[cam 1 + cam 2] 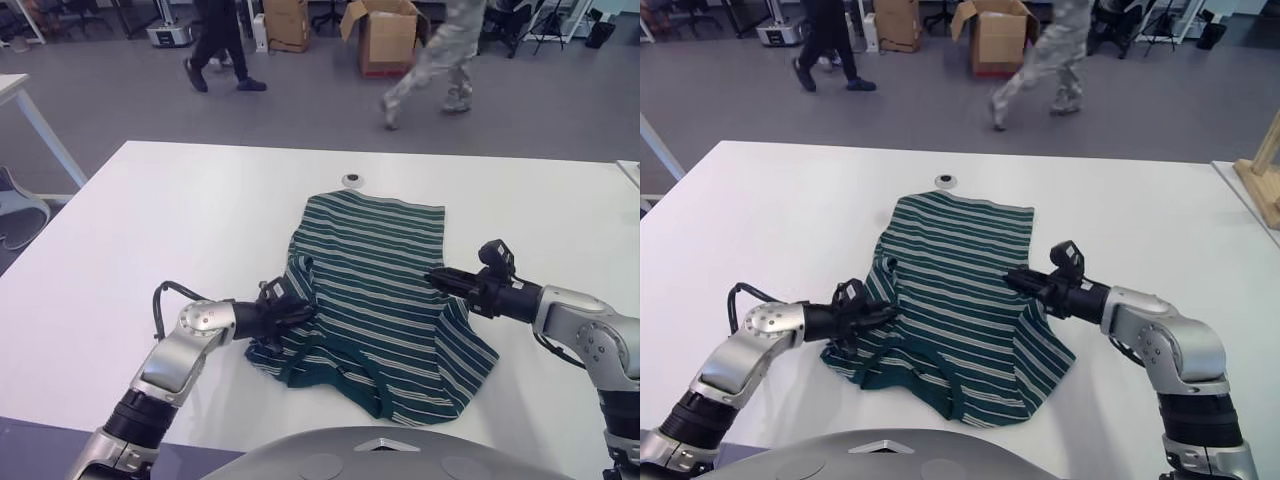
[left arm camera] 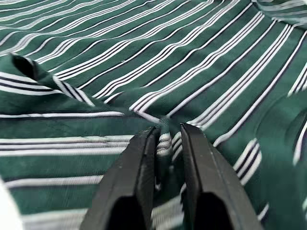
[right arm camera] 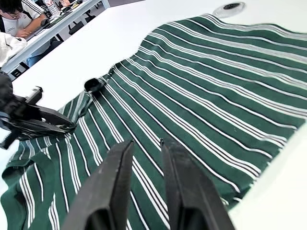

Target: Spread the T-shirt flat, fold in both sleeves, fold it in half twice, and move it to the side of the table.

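**Striped T-shirt, half spread: hands sitting at opposite side edges**

Left hand [image 2: 165,132]: is pinching a raised ridge of striped fabric at the garment's left edge, low against the desk [image 1: 180,220].

Right hand [image 3: 146,143]: is hovering just over the right edge, slightly parted, with nothing caught in the narrow gap.

T-shirt [image 1: 370,270]: is lying mid-desk between the two hands. Its long axis is running from the robot toward the far side. The far edge is lying straight and flat. The near part is sitting bunched and creased, with a fold curling up just beyond the left hand's grip.

Round disc [image 1: 352,180]: is resting on the desk just past the far edge, apart from the cloth.

Governing relation: the hands are facing each other across the long axis, each at its own side edge. The bunched cloth is lying nearer the left hand. By judgement, spreading is calling for outward pulls across that axis, and the right hand is needing a grip first.
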Available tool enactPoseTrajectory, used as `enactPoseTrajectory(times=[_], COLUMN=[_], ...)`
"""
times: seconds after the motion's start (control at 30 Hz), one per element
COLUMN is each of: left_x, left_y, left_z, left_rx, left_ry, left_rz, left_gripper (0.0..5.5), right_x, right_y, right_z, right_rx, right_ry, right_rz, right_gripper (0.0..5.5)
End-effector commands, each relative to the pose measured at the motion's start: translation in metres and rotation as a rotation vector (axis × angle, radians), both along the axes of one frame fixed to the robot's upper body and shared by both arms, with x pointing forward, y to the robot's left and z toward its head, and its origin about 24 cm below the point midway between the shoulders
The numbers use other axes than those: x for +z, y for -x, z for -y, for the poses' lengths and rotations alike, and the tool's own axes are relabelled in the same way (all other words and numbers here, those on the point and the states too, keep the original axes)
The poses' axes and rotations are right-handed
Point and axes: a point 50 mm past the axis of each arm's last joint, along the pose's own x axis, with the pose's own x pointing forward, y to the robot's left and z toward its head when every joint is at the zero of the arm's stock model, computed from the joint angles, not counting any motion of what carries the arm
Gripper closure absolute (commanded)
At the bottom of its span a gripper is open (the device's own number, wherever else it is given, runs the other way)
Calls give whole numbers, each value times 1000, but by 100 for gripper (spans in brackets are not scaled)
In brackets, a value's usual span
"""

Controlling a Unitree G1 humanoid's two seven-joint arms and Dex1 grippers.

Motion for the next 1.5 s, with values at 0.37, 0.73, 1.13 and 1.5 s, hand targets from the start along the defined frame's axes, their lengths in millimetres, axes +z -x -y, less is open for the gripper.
enactPoseTrajectory(times=[0.37, 0.73, 1.13, 1.5], left_x=[62, 51, 49, 47], left_y=[-24, -18, -20, -19], left_z=[-59, -54, -52, -48], left_rx=[337, 330, 332, 344], left_ry=[419, 394, 399, 416], left_rz=[19, 21, 16, 23], left_gripper=[455, 455, 455, 455], right_x=[-35, -67, -77, -7], right_y=[86, 114, 72, 39], right_z=[78, 66, 99, 60], right_rx=[-180, -126, -394, -130], right_ry=[43, 26, 191, -19], right_rz=[-277, -429, -321, -114], right_gripper=[426, 403, 548, 548])
